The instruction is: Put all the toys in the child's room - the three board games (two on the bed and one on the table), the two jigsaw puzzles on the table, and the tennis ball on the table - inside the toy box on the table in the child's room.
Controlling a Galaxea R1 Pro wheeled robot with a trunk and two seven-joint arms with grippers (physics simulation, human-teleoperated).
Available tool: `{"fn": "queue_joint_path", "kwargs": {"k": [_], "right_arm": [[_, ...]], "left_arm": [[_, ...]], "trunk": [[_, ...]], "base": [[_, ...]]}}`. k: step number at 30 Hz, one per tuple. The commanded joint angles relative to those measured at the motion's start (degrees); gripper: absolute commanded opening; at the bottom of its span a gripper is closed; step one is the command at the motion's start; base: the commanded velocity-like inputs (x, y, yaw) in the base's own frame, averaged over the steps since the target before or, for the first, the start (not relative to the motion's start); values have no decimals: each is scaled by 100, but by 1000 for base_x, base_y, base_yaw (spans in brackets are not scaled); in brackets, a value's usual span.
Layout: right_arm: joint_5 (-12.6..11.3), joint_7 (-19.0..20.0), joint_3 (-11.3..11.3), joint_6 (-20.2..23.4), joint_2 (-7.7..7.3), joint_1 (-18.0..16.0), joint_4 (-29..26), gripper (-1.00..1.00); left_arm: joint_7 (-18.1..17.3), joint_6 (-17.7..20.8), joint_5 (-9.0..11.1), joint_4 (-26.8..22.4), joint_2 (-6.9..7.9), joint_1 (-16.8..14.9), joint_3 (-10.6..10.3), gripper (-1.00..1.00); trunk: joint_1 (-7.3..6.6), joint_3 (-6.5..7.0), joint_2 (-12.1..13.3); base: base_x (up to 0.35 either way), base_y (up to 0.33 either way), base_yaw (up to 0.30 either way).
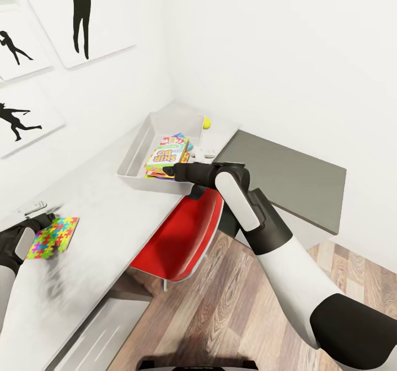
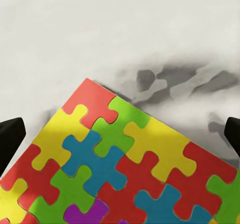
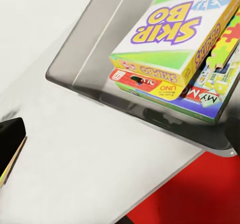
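Note:
The toy box [image 1: 135,159] stands on the white table [image 1: 99,205] near the far corner. In it lies a stack of board games [image 1: 165,160], with Skip-Bo [image 3: 175,34] on top of Uno [image 3: 145,84] and a third box. A jigsaw puzzle [image 3: 229,38] peeks out under Skip-Bo. The tennis ball [image 1: 206,122] sits on the table behind the box. My right gripper [image 1: 169,170] hovers open at the box's near rim. The other jigsaw puzzle [image 1: 54,236] lies flat on the table, and my left gripper [image 1: 34,229] is open over it, fingers [image 2: 10,139] wide apart.
A red chair [image 1: 184,233] is tucked under the table below my right arm. A low cabinet with a dark grey top [image 1: 286,175] adjoins the table's far end. A small grey piece is part of my left gripper. Wood floor [image 1: 231,316] spreads in front.

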Motion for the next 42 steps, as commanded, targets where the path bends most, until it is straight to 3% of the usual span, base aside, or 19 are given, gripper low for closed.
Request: {"fn": "queue_joint_path", "kwargs": {"k": [1, 22, 42], "right_arm": [[-60, -60, 4, 10, 0, -6, -7, 100], [-44, -60, 4, 10, 0, -6, -4, 100], [-31, -60, 6, 13, 0, -6, -5, 100]], "left_arm": [[27, 34, 61, -10, 5, -2, -2, 100], [21, 27, 52, -10, 0, 7, -11, 100], [-13, 32, 50, -10, 5, 7, -11, 100]], "trunk": [[3, -9, -10], [3, -9, -10], [3, -9, -10]], "base": [[0, 0, 0], [-3, 0, 0], [-93, 0, 0]]}}
